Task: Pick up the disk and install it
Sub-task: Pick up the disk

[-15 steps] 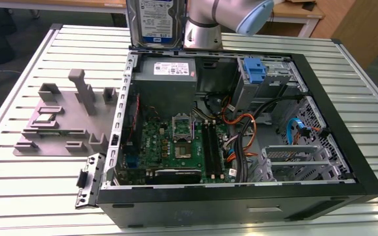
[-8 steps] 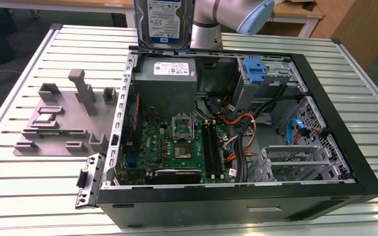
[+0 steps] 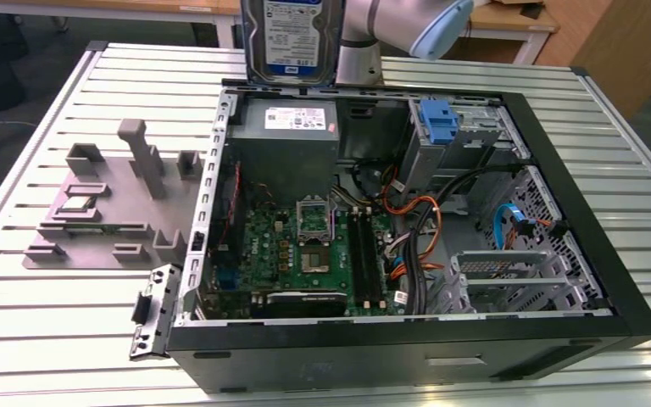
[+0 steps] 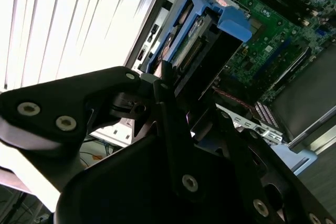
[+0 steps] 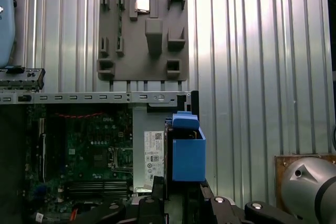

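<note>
Item: disk (image 3: 297, 38), a silver drive with a white-and-blue label in a blue carrier frame.
Location: standing on edge, aloft over the far wall of the open computer case (image 3: 631, 314).
Holder: my gripper (image 5: 181, 187), claw clamped on one end, blue tab pointing away.
The upright hold, I judge, keeps it clear of the case walls.

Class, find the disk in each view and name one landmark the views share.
Exterior view: the disk upright at top centre, above the grey box.
Second wrist view: the disk in the jaws, next to the green circuit board.
First wrist view: the disk edge-on, beside the grey box.
Shared landmark: the green circuit board.
</note>
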You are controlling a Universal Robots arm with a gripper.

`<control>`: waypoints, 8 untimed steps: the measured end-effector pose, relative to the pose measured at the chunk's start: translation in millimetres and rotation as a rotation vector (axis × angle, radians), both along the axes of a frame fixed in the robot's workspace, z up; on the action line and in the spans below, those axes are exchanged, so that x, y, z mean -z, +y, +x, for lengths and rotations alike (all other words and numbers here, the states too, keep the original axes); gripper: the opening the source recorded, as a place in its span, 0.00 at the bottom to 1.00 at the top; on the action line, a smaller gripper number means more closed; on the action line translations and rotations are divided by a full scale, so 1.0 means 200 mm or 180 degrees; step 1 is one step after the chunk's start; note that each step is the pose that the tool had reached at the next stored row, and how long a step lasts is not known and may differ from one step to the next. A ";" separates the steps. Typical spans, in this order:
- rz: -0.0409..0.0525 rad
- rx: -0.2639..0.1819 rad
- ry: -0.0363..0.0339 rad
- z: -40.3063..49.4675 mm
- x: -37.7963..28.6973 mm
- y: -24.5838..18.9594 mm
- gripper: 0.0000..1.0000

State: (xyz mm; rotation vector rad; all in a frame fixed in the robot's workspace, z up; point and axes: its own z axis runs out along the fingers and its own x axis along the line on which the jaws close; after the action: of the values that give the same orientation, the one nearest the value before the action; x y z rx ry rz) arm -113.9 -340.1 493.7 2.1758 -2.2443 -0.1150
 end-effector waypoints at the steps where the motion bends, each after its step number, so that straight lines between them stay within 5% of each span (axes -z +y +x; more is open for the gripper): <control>1: 0.0000 0.0000 0.0000 0.006 0.000 0.000 0.35; 8: 0.0000 0.0000 0.0000 0.050 0.001 0.000 0.35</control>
State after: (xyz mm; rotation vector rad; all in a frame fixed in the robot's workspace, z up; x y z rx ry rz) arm -103.9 -340.0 493.6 2.1757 -2.2444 -0.1150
